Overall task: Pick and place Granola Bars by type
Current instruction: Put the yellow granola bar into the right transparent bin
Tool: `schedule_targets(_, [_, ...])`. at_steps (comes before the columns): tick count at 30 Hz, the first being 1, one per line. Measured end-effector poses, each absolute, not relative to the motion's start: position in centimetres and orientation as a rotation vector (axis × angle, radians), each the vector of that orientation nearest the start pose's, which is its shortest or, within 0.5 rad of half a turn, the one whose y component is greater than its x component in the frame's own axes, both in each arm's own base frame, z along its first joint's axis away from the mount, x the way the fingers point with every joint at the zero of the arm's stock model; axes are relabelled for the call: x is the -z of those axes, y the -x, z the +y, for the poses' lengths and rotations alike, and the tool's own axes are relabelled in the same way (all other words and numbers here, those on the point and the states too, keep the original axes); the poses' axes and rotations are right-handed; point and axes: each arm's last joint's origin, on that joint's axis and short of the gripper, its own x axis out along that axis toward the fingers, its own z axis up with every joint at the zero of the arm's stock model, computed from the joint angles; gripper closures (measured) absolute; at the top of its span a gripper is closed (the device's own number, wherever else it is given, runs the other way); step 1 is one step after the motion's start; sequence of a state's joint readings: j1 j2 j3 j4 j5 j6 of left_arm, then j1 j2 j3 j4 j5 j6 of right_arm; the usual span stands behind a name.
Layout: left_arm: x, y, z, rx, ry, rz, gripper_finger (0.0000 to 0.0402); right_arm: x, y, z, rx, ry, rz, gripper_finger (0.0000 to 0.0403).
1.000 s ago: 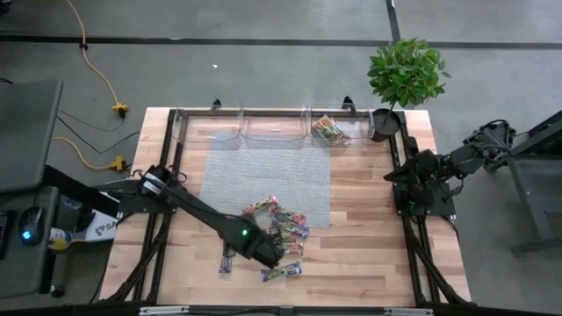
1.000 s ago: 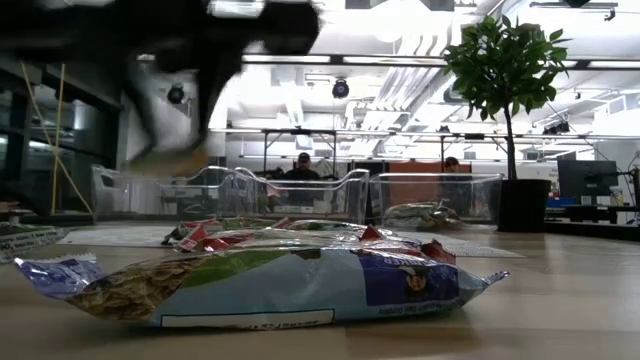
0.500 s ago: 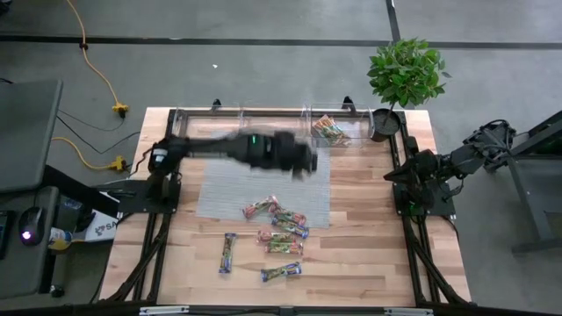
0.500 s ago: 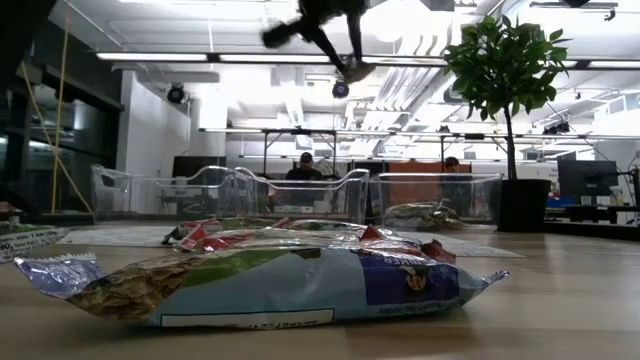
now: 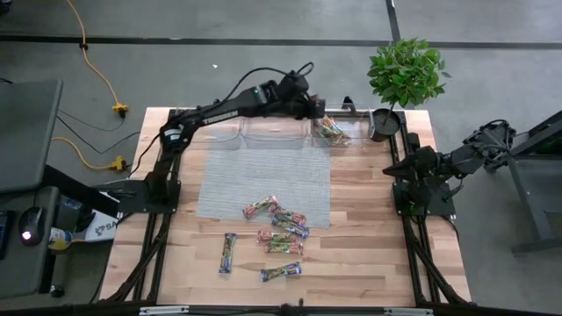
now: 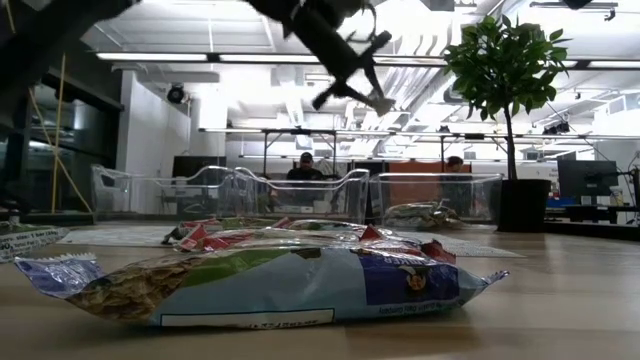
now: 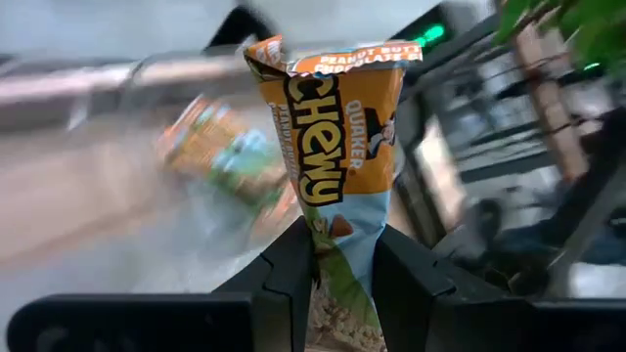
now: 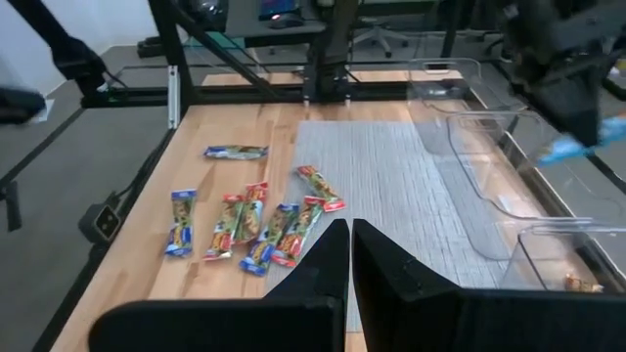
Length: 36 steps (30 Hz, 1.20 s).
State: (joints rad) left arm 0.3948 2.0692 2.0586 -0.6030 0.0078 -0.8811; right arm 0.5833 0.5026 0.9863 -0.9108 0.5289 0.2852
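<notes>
Left gripper (image 7: 342, 269) over bins at table's far edge, fingers clamped on orange-blue bar (image 7: 337, 156). Right gripper (image 8: 349, 256) parked at right edge, fingers together. Loose bars (image 5: 277, 233) clustered at mat's (image 5: 263, 171) near edge and on bare wood table (image 5: 369, 237); more bars in right bin (image 5: 332, 132). Potted plant (image 5: 406, 75) at far right corner. Beyond: open room, ceiling lights, two seated persons (image 6: 304, 168).

The held bar (image 7: 337, 166) is orange above, pale blue below, lettered dark brown; the mat (image 5: 263, 180) is grey weave on a blond wood surface (image 5: 369, 237).
</notes>
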Motion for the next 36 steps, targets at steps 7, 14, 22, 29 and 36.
schedule_targets(7, [-29.6, -46.5, 21.1, -0.51, 1.002, 0.372, 0.0316, -35.9, -6.0, 2.0, 0.054, -0.072, 0.356, 0.0402])
schedule_targets(14, [-27.2, -48.9, 22.5, -0.501, 0.974, 0.402, 0.0316, -35.9, -6.0, 2.0, 0.081, -0.095, 0.349, 0.0402])
schedule_targets(22, [-27.6, -49.2, 23.1, -0.526, 0.929, 0.373, 0.0316, -35.9, -6.0, 2.0, 0.081, -0.096, 0.35, 0.0403])
schedule_targets(29, [-27.6, -49.2, 23.2, -0.489, 0.869, 0.394, 0.0309, -35.9, -6.0, 2.0, 0.074, -0.092, 0.354, 0.0403])
schedule_targets(36, [-27.7, -49.3, 23.1, -0.496, 0.837, 0.384, 0.0239, -35.9, -6.0, 2.0, 0.072, -0.089, 0.356, 0.0403])
